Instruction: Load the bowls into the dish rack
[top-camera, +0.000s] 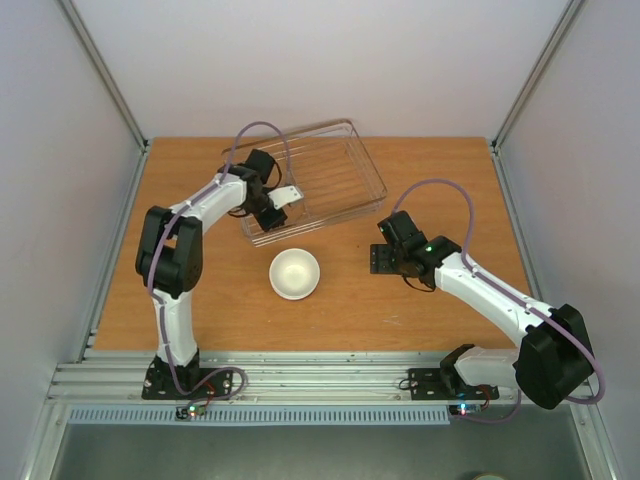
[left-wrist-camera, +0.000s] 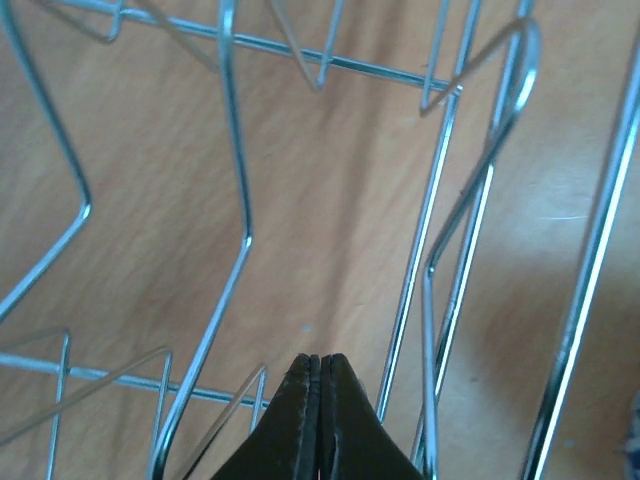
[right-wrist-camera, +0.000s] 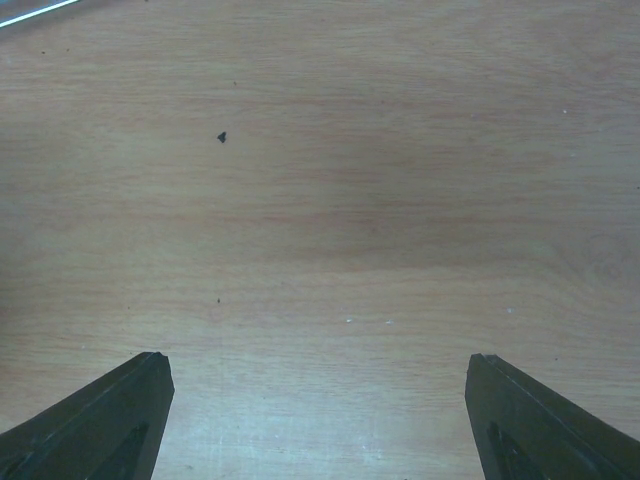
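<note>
One small off-white bowl (top-camera: 294, 273) stands upright on the wooden table, just in front of the dish rack (top-camera: 335, 165). The rack is a silver wire basket at the back middle, and no bowl is in it. The other bowls are out of view. My left gripper (top-camera: 272, 216) is shut on nothing and hangs over the rack's near left part. In the left wrist view its closed tips (left-wrist-camera: 320, 362) are above the rack's wires (left-wrist-camera: 235, 190). My right gripper (top-camera: 383, 258) is open and empty to the right of the bowl. It shows over bare wood in the right wrist view (right-wrist-camera: 315, 375).
The table (top-camera: 450, 170) is a wooden board enclosed by grey walls on the left, right and back. A metal rail (top-camera: 320, 375) runs along the near edge where the arm bases are bolted.
</note>
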